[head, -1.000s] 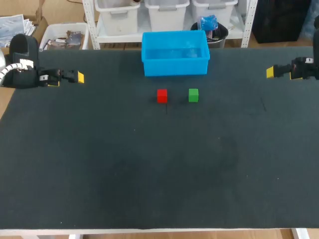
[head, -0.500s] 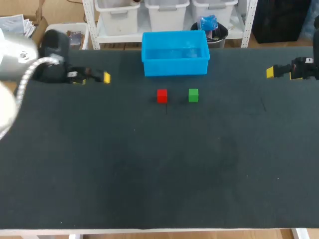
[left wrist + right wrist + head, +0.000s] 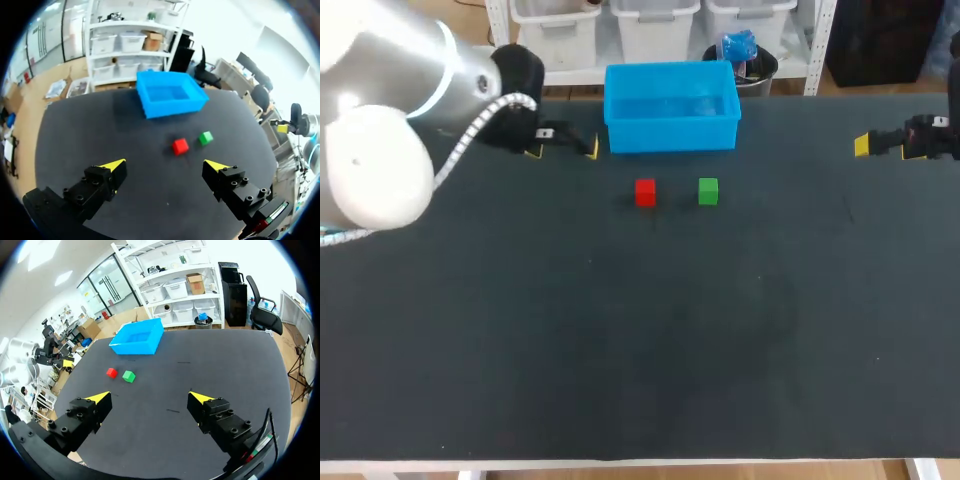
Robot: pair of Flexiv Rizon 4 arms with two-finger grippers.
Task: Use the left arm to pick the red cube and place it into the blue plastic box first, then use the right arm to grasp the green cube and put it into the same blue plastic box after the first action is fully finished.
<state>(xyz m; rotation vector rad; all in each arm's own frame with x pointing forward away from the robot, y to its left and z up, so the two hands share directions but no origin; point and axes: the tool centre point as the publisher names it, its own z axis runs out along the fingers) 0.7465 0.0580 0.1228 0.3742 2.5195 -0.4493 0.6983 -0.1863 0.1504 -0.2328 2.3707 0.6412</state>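
Left pincer (image 3: 165, 163), right pincer (image 3: 148, 396) spread wide

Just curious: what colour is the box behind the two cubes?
The box is bright blue; the head view shows it best.

No legible txt, nos. or signs in any view. Small coloured label strip (image 3: 270, 214) on body of left gripper (image 3: 166, 165), behind one finger: print too small to read. Second label strip (image 3: 248, 454) on right gripper (image 3: 150, 396), same spot: also unreadable.
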